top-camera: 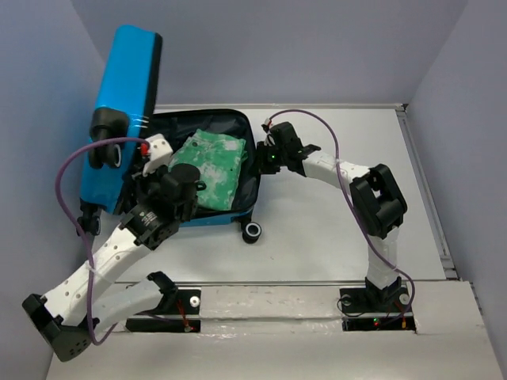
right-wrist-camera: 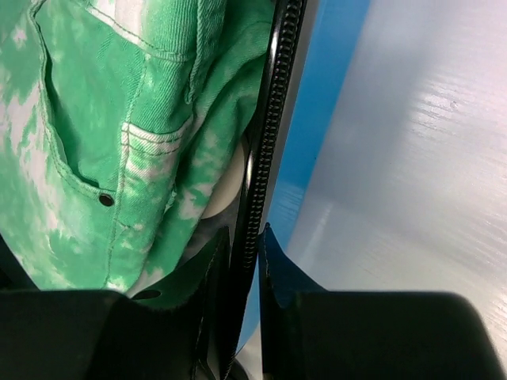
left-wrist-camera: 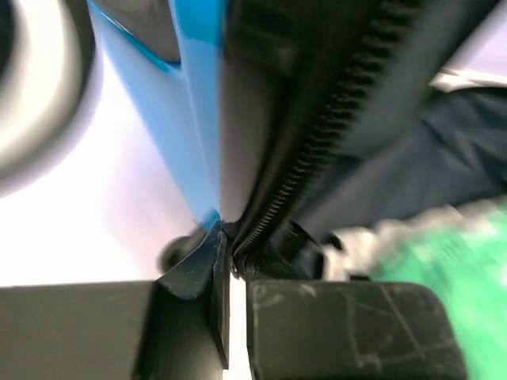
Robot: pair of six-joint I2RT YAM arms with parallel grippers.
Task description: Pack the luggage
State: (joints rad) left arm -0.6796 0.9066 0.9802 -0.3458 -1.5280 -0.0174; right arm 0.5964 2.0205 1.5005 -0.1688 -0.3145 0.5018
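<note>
Upper left on table [top-camera: 333,229]: luggage [top-camera: 127,87] open, lid upright, green clothes [top-camera: 212,166] inside. Left gripper [left-wrist-camera: 230,269] nipped nearly closed on zip rim of the lid; right gripper [right-wrist-camera: 245,245] likewise on right rim

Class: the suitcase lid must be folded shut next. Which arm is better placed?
Probably left: the left gripper pinches the edge of the suitcase's raised lid; the right gripper clamps the opposite rim, away from that lid.

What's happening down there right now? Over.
Left fingers shut on suitcase rim; right fingers too. Suitcase open, green clothes inside. No obstacle seen.
</note>
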